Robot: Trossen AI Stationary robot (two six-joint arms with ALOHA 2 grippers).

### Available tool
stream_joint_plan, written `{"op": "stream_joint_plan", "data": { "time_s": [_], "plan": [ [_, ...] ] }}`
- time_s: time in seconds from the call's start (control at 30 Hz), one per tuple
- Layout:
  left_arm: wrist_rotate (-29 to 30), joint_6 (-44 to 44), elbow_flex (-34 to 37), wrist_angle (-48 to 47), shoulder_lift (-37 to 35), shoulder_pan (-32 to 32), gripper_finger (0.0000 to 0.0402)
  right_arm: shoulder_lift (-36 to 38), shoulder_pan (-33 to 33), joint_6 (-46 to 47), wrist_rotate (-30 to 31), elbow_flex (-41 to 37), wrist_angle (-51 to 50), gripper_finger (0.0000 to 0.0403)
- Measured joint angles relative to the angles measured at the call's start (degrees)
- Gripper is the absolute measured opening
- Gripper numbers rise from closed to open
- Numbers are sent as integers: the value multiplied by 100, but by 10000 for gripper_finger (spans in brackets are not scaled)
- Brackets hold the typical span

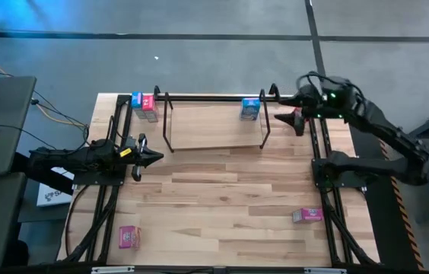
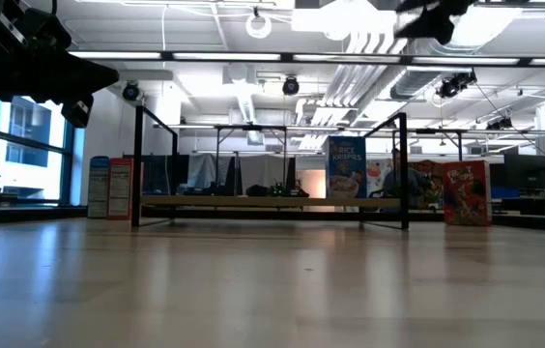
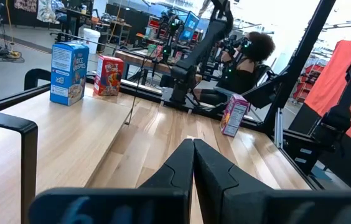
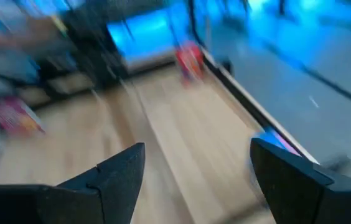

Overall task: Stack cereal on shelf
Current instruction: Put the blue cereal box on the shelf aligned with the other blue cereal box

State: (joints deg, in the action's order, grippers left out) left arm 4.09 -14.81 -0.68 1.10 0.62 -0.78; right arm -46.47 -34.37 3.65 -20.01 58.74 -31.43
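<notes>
My right pincer [image 1: 284, 119] spread, empty, beside shelf [image 1: 214, 122] end near blue box [image 1: 250, 109]. Left pincer [image 1: 156, 157] pressed together over tabletop [image 1: 222, 198]. Pink boxes lie at [image 1: 129, 237] and [image 1: 306, 215].

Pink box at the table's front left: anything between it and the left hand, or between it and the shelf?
Nothing visible. In the high view only bare tabletop lies between the pink box and the left hand, and between the box and the shelf, whose board holds just a blue box at its right end.
</notes>
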Motion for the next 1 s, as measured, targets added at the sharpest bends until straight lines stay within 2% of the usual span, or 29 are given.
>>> {"op": "stream_joint_plan", "data": {
  "time_s": [0.17,0.33,0.5,0.67,0.77,0.87,0.93,1.0],
  "plan": [
    [-1,0,-1,-1,0,0,3,526,220,904,-167,-870,1498,279],
    [-1,0,0,-1,0,-1,3,656,385,540,149,-1330,1613,279],
    [1,-13,2,55,0,0,3,587,442,828,161,-1377,1763,279],
    [65,-1162,0,969,0,-4,3,561,442,1255,674,-1377,2115,279],
    [636,-1631,1,2015,0,-2,3,558,442,1455,990,-1377,2319,279],
    [1513,-1534,-23,2998,0,0,4,554,442,1613,1146,-1377,2334,279],
    [2126,-1545,-245,2885,52,1,10,553,442,1692,1154,-1377,2334,279],
    [2615,-1511,-624,2141,179,13,26,529,442,1693,1165,-1377,2337,279]
  ]
}}
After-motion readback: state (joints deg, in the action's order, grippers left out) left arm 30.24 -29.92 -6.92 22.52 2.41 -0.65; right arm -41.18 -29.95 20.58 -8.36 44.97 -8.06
